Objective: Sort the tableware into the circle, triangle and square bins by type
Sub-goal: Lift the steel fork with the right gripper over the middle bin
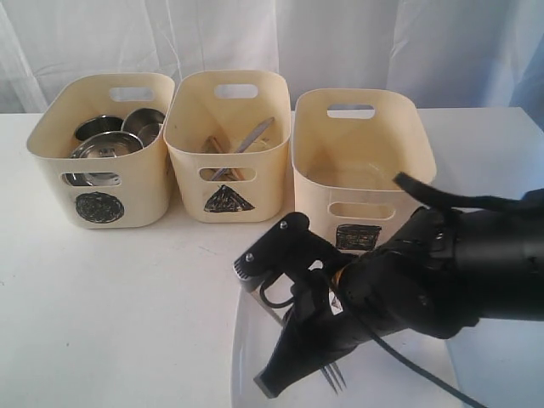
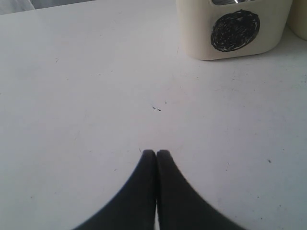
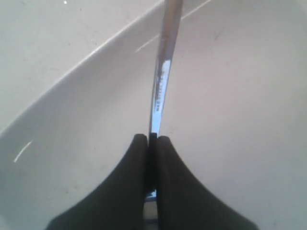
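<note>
My right gripper (image 1: 274,384) reaches down over the large white plate (image 1: 248,361) at the front of the table. It is shut on the steel fork (image 3: 163,72), whose handle runs out past the fingertips (image 3: 140,143) above the plate (image 3: 240,120). The fork's tines (image 1: 334,376) show beside the gripper. The circle bin (image 1: 100,170) holds steel bowls (image 1: 106,146) and a mug (image 1: 143,121). In the triangle bin (image 1: 225,183) lie wooden chopsticks (image 1: 214,144) and a steel utensil (image 1: 255,134). The square bin (image 1: 361,170) stands behind the right arm. My left gripper (image 2: 156,152) is shut and empty over bare table near the circle bin (image 2: 235,28).
The three bins stand in a row at the back of a white table (image 1: 127,323), with a white curtain behind them. The right arm's black body (image 1: 450,272) and its cable cover the table's right front.
</note>
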You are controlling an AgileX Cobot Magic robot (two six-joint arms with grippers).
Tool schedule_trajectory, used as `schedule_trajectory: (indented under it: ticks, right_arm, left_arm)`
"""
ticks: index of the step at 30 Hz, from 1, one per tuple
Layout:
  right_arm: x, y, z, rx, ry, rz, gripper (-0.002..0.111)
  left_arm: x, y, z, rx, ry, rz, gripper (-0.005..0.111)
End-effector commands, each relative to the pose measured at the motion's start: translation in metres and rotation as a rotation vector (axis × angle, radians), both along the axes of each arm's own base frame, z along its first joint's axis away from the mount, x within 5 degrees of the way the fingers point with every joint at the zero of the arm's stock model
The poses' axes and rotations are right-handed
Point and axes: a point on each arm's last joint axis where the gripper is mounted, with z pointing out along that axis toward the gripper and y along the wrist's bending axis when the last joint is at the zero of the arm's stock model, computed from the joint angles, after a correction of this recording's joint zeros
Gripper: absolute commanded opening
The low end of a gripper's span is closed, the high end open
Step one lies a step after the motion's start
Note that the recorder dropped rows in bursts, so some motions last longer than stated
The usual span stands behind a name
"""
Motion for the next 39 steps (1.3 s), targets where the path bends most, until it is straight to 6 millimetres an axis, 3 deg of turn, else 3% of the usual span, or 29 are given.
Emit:
schedule_trajectory:
  ticks: [1, 17, 32, 39]
  right_arm:
    - [-0.003, -0.005, 0.022, 0.04, -0.071, 0.025, 0.0]
    - [-0.006, -0.008, 0.082, 0.294, -0.347, 0.051, 0.0]
    - [0.013, 0.016, 0.123, 0.479, -0.685, 0.151, 0.0]
    - [0.033, 0.036, 0.126, 0.458, -0.773, 0.201, 0.0]
  left_arm:
    - [0.0, 0.0, -0.001, -0.007, -0.001, -0.004, 0.0]
    - [0.0, 0.0, -0.001, -0.007, -0.001, -0.004, 0.0]
    - [0.0, 0.0, -0.001, -0.007, -0.001, -0.004, 0.0]
    - [0.0, 0.0, -0.001, -0.007, -0.001, -0.004, 0.0]
